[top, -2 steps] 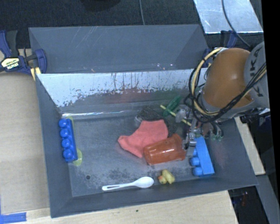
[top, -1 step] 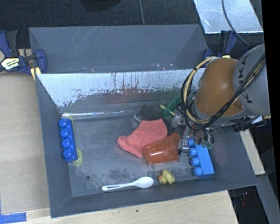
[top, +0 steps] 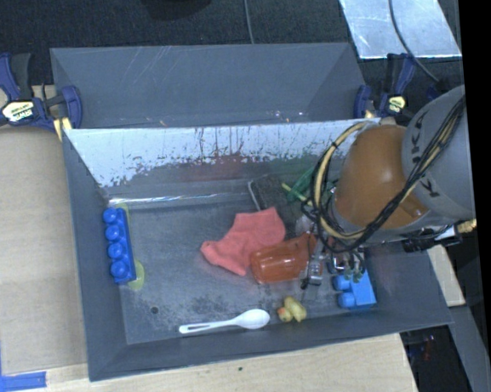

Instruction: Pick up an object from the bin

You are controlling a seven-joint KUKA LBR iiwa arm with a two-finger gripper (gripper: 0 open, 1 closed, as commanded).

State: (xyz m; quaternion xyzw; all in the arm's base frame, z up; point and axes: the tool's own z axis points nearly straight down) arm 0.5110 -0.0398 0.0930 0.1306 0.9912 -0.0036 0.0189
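Note:
My gripper [top: 315,270] is low in the right part of the bin, mostly hidden under the arm's orange cover. It sits right against the right end of a red-orange translucent cup-like thing [top: 275,265] that lies on its side. A pink cloth [top: 245,239] is crumpled just left of that, touching it. A blue block [top: 356,293] lies just right of the gripper, near the bin's front right corner. A small yellow thing [top: 292,312] rests in front of the gripper.
A white plastic spoon [top: 229,323] lies along the front wall. A studded blue toy brick stands against the left wall, with a yellowish bit at its lower end. Something green [top: 299,187] shows behind the arm at the back right.

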